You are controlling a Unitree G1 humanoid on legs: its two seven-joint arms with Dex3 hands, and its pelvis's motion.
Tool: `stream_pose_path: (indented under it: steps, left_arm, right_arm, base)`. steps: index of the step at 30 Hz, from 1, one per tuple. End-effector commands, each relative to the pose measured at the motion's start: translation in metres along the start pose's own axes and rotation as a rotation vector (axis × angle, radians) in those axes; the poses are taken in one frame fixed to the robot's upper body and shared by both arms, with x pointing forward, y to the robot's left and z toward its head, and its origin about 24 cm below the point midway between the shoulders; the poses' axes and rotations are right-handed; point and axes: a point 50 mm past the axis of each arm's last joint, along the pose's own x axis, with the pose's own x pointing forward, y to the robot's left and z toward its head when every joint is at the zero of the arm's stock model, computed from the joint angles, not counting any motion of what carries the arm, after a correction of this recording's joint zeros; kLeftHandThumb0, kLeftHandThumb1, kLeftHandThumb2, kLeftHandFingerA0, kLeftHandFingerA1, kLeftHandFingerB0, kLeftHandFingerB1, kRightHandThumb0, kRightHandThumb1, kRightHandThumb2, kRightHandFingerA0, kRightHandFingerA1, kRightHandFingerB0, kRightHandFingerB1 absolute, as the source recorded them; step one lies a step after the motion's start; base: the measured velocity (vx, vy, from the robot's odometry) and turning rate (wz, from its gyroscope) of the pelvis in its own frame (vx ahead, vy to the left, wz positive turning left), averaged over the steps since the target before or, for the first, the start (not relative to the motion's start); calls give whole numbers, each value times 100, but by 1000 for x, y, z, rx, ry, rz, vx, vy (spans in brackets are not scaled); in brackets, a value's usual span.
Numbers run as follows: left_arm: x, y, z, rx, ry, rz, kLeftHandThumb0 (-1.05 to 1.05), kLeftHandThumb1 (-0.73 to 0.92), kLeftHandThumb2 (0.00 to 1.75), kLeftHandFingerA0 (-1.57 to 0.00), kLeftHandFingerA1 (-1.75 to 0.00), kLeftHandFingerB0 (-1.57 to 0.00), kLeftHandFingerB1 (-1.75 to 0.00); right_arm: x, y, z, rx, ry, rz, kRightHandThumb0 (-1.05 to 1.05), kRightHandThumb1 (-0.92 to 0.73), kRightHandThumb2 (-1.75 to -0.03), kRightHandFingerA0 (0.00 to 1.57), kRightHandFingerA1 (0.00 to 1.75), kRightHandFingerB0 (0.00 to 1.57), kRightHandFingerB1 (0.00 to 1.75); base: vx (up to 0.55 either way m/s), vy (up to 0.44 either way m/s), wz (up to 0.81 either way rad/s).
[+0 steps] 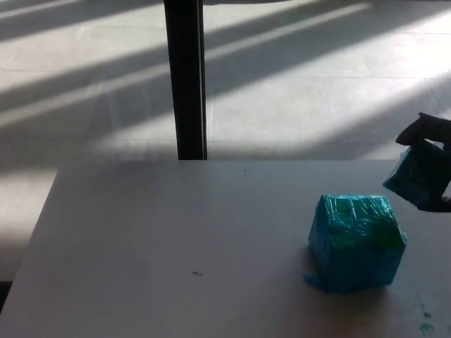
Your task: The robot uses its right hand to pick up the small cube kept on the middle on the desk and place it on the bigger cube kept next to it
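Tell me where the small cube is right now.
In the head view, the small cube is at the right edge, held in the right hand, up and right of the bigger cube.

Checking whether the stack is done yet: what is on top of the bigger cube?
Nothing: the bigger cube has a bare top. The small cube is held in the right hand, up and to its right. The face underneath is hidden.

— What shows of the robot itself?
— Only the right hand [431, 165], at the picture's right edge: matte black, with thick rounded fingers [421, 131].
— Any cables, screws or markings?
— Too dark to tell.
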Motion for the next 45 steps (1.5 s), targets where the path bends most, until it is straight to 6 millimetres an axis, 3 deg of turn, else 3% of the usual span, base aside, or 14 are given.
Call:
stream_pose_path:
  steps: [1,12,24,27,28,31,32,35,36,39,40,41,42,45]
  left_arm:
    - [-2,7,2,-20,-1,22,-72,77,63,-47,-58,-43,-44]
    - [-2,7,2,-8,-2,25,-73,79,64,-46,-61,-45,-48]
    - [-1,5,5,-16,-15,2,-71,79,63,-43,-60,-40,-45]
    - [-1,4,4,-12,-12,5,-72,62,100,-41,-64,-36,-56]
    - [-1,4,4,-14,-9,16,-73,79,63,-43,-59,-42,-45]
    - [-1,4,4,-21,-14,4,-73,79,64,-43,-61,-41,-46]
    - [-1,4,6,-17,-18,0,-73,60,100,-40,-65,-37,-57]
    - [-1,3,7,2,-25,-10,-73,63,101,-44,-66,-35,-56]
    - [-1,3,7,-13,-23,-6,-72,79,63,-47,-63,-43,-48]
    - [-1,3,6,-2,-23,-10,-71,80,64,-45,-61,-39,-46]
    - [-1,3,6,-4,-22,-9,-71,62,100,-41,-65,-37,-57]
    - [-1,3,6,-21,-22,-1,-72,79,63,-43,-61,-41,-46]
    - [-1,4,6,-17,-22,-3,-73,61,100,-42,-66,-36,-57]
    - [-1,3,7,-13,-19,1,-73,79,63,-43,-61,-40,-46]
  right_arm:
    - [2,-15,15,27,-60,13,-16,-62,-99,87,160,81,130]
    - [-1,-6,65,-40,-226,135,-17,-63,-92,85,161,82,128]
    - [3,11,55,-111,-164,271,-20,-64,-87,88,140,87,99]
    - [3,12,54,-106,-152,286,-19,-62,-92,86,146,85,108]
    - [5,13,51,-103,-149,287,-18,-62,-94,87,149,86,112]
    - [6,14,49,-113,-141,290,-18,-63,-91,88,139,87,103]
    - [7,15,48,-119,-139,288,-22,-70,-78,85,134,84,85]
    - [8,16,49,-120,-138,291,-22,-68,-83,85,137,85,91]
    - [9,19,50,-103,-143,302,-20,-65,-91,83,149,84,102]
    - [9,24,53,-91,-161,316,-17,-64,-92,85,145,86,101]
    - [10,26,54,-86,-159,319,-18,-63,-93,84,146,85,105]
    - [10,28,56,-80,-160,328,-17,-64,-92,83,145,85,105]
    - [10,29,58,-76,-158,331,-20,-70,-82,82,146,84,84]
    - [11,32,59,-77,-141,335,-27,-75,-66,71,135,66,50]
  base:
    - [0,0,0]
    - [0,0,0]
    - [0,0,0]
    - [0,0,0]
    - [0,0,0]
    - [0,0,0]
    - [0,0,0]
    - [0,0,0]
    - [0,0,0]
    - [0,0,0]
    - [0,0,0]
    - [0,0,0]
    - [0,0,0]
    - [0,0,0]
